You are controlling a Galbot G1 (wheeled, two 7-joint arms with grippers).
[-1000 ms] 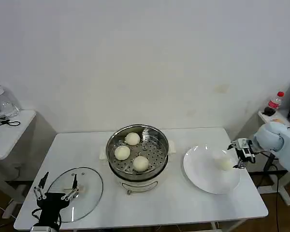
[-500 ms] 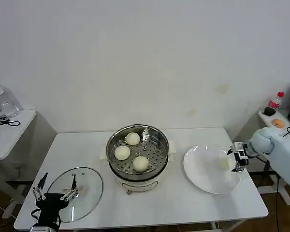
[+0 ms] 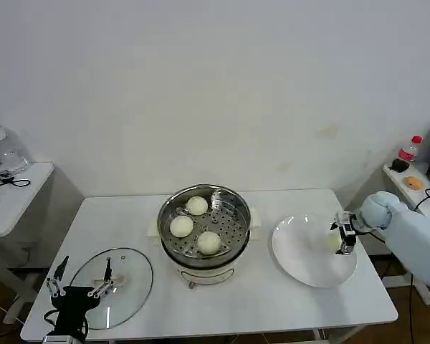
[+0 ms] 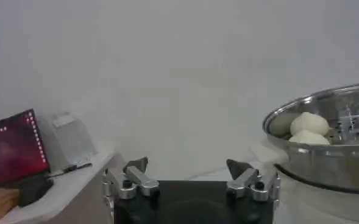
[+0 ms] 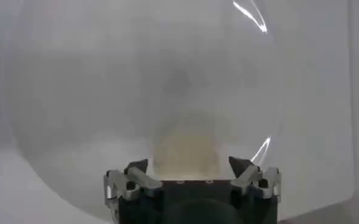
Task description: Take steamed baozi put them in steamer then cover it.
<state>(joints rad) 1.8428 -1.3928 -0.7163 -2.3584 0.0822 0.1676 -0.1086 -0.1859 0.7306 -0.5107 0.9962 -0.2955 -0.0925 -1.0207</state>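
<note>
While three baozi point(image 3: 197, 226) sit in the steamer point(image 3: 204, 233), the right gripper point(image 3: 342, 235) straddles the plate's point(image 3: 301, 258) last bun point(image 3: 332, 243), jaws spread

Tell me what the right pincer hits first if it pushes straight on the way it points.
Most likely the last baozi on the white plate: the open right pincer points straight at it.

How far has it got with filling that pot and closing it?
Three steamed baozi already sit in the steamer. The fourth bun lies on the white plate, with the open right gripper around it, not yet shut. Left: grip it, carry it over, then fit the cover, lying on the table by the left gripper.
</note>
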